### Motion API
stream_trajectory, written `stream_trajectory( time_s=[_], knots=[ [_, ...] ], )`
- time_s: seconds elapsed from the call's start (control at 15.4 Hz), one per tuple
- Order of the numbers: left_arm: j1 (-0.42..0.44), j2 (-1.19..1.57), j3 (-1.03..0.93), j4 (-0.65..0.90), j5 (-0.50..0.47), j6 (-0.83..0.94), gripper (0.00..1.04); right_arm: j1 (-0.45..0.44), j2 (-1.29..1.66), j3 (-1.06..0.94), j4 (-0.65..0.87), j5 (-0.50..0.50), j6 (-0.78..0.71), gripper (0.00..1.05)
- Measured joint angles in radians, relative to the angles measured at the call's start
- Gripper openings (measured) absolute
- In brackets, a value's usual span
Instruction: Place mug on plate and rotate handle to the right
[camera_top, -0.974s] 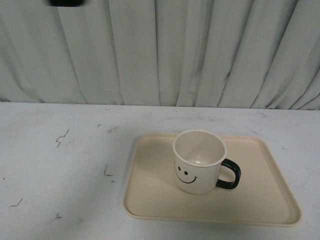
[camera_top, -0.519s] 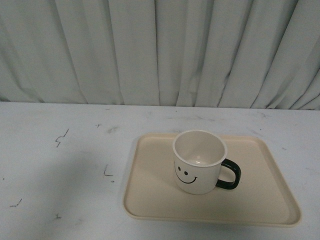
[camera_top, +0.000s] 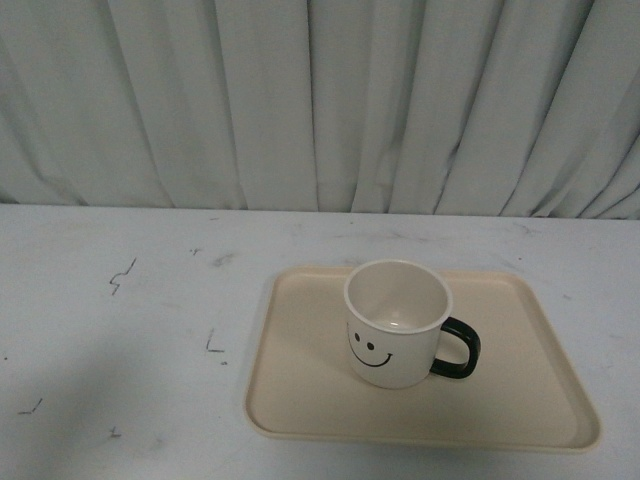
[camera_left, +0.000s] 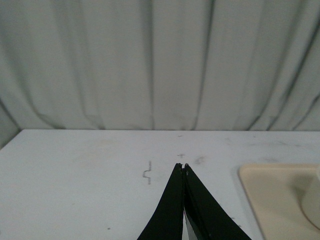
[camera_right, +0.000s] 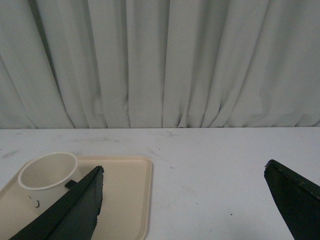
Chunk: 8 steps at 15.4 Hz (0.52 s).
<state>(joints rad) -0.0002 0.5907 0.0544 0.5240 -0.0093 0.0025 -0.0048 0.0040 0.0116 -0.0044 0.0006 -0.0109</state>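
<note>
Curtain: pale grey-white cloth hanging in folds across the whole back of the scene, behind the far edge of the surface.
Surface: white top, scuffed, with a few small dark marks on its left part.
Plate: beige rectangular tray with rounded corners and a low rim, lying flat on the surface, right of centre in the front view.
Mug: cream-white, upright and empty, standing on the plate near its middle, slightly toward the far edge; no gripper touches it.
Right gripper: jaws spread wide, the two dark fingers far apart, nothing between them; held above the surface, with the mug and plate seen beyond one finger.
Left gripper: jaws closed tip to tip, holding nothing; it is over bare surface, and a corner of the plate shows off to one side.
Handle: glossy black loop on the mug's right side in the front view, pointing right.
Face: black smiley on the mug's side, turned toward the front camera and a little to the left.
</note>
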Motion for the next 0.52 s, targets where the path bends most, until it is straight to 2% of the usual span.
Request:
stream_trajectory(
  time_s=[0.13,0.52],
  knots=[
    [-0.003,-0.051,-0.032,0.025,0.010,-0.001,0.02,0.000,0.000,0.000,0.000,-0.001,0.000,0.98],
    [-0.002,-0.246,-0.045,-0.184,0.009,-0.002,0.02,0.000,0.000,0.000,0.000,0.000,0.000,0.98]
  ],
)
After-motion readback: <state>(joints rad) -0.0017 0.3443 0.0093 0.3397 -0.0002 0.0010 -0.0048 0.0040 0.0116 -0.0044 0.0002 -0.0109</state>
